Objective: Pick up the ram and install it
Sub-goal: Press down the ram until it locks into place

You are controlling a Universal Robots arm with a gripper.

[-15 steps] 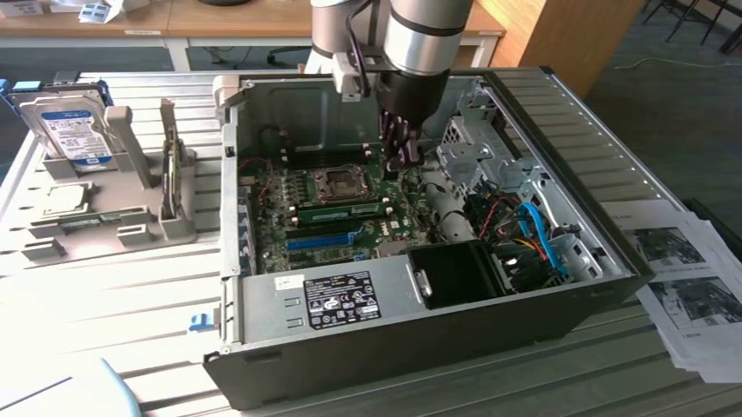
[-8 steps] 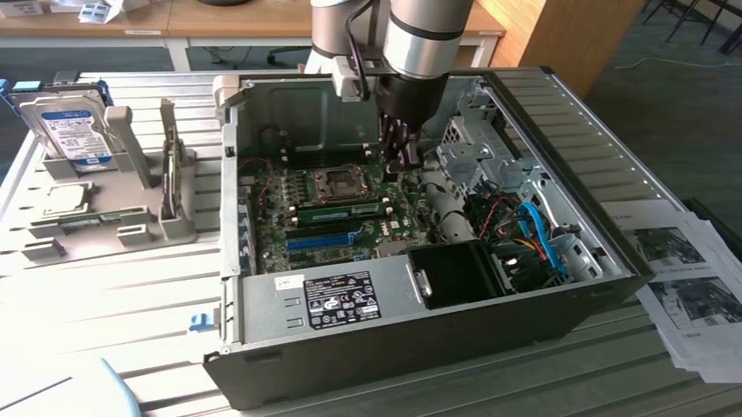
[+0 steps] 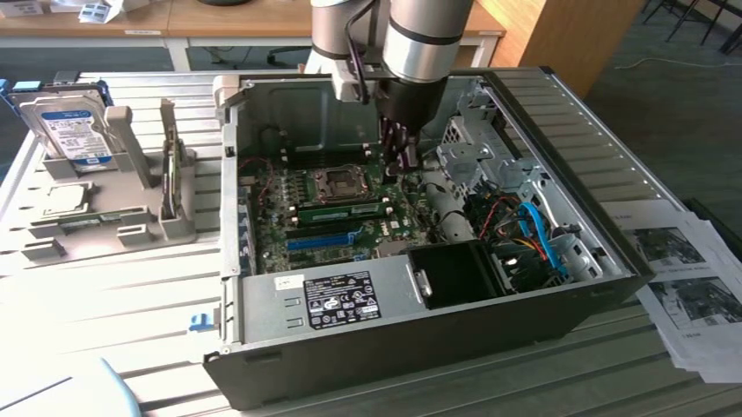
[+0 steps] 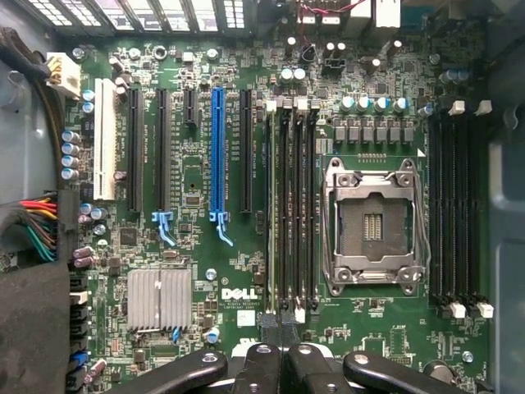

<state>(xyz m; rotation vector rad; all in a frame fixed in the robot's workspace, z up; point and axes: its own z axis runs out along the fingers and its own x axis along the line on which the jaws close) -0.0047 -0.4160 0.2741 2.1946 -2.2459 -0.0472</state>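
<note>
The ram (image 3: 346,210) is a thin green stick lying along the memory slots beside the CPU socket (image 3: 340,182) on the motherboard of the open computer case (image 3: 579,156). From above, the ram (image 4: 271,205) shows edge-on in the outermost of the black slots next to the socket (image 4: 373,222). My gripper (image 3: 402,161) hangs inside the case just above the board. Its dark fingers (image 4: 271,324) are shut together over one end of those slots, and I see nothing between them.
A silver hard drive (image 3: 69,130) stands in a grey holder (image 3: 116,217) at the exterior view's left. Printed papers (image 3: 684,278) lie at the right. Inside the case are a drive cage (image 3: 475,148), blue cables (image 3: 545,243) and a black box (image 3: 458,274).
</note>
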